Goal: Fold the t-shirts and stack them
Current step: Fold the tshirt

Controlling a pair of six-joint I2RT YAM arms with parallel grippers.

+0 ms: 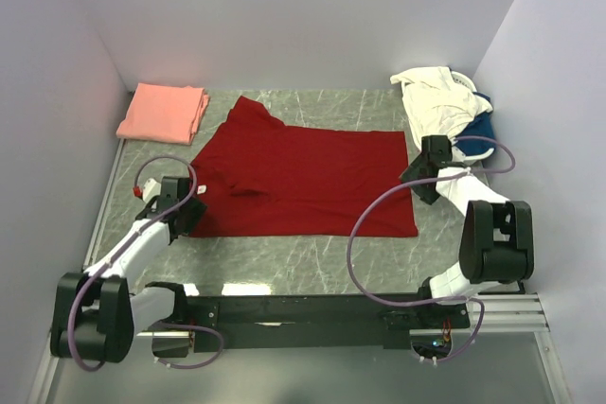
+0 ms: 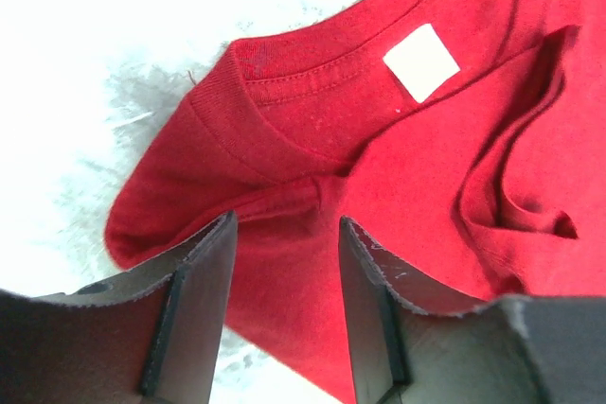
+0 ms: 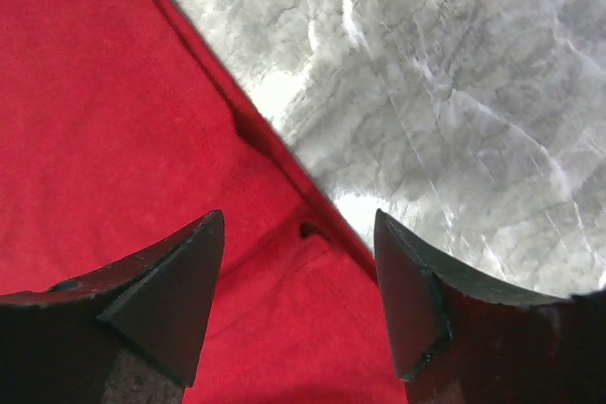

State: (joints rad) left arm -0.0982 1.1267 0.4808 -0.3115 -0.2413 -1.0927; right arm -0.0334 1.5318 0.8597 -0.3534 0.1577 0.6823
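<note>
The deep red t-shirt [image 1: 303, 177] is seen spread flat on the marbled table [image 1: 312, 253], stretched between the two pincers. The left pincer [image 2: 286, 234] is held released, its jaws apart with nothing clasped. A raised fold of the collar lies just beyond its tips, and the white neck label [image 2: 421, 61] is farther ahead and to its right. The right pincer [image 3: 298, 234] is likewise released, its jaws spread wide just above the shirt's hem edge, with bare table ahead and to its right. A folded salmon pink t-shirt [image 1: 163, 111] is set well beyond the left pincer, and a heap of cream-white and blue t-shirts [image 1: 440, 101] is piled just beyond the right pincer.
</note>
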